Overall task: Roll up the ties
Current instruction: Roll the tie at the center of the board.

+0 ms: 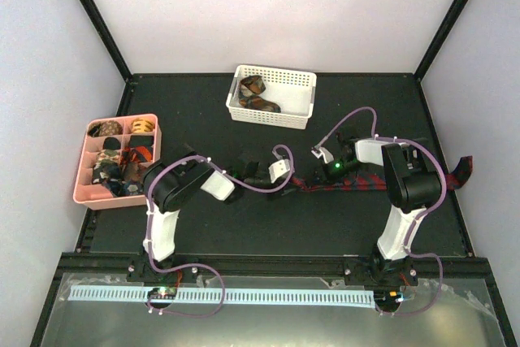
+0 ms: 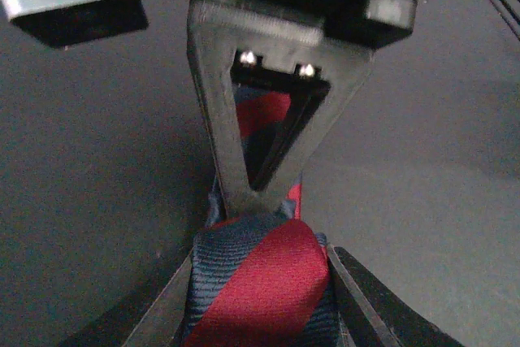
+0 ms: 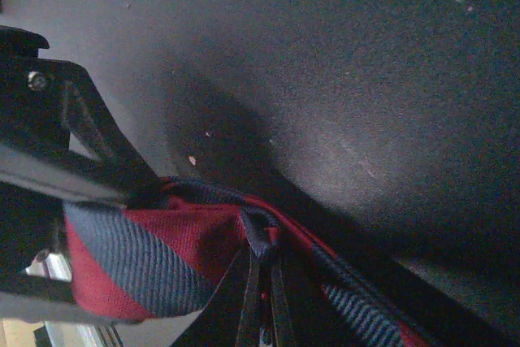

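Note:
A red-and-navy striped tie [image 1: 366, 181] lies as a long strip across the right of the black table, its far end hanging over the right edge. My left gripper [image 1: 294, 181] is shut on the tie's left end, which bulges as a fold [image 2: 260, 282] between its fingers [image 2: 357, 294]. My right gripper [image 1: 322, 173] faces it from the right and is shut on a small pinch of the same tie [image 3: 138, 258], its fingertips [image 3: 248, 282] almost together. The right gripper's black triangular finger [image 2: 244, 144] stands just beyond the fold. Several coiled ties sit in the pink tray.
A pink divided tray [image 1: 84, 170] with rolled ties stands at the left edge. A white basket [image 1: 292, 97] holding loose patterned ties [image 1: 258, 95] stands at the back centre. Purple cables loop over both arms. The table's black frame runs along each side.

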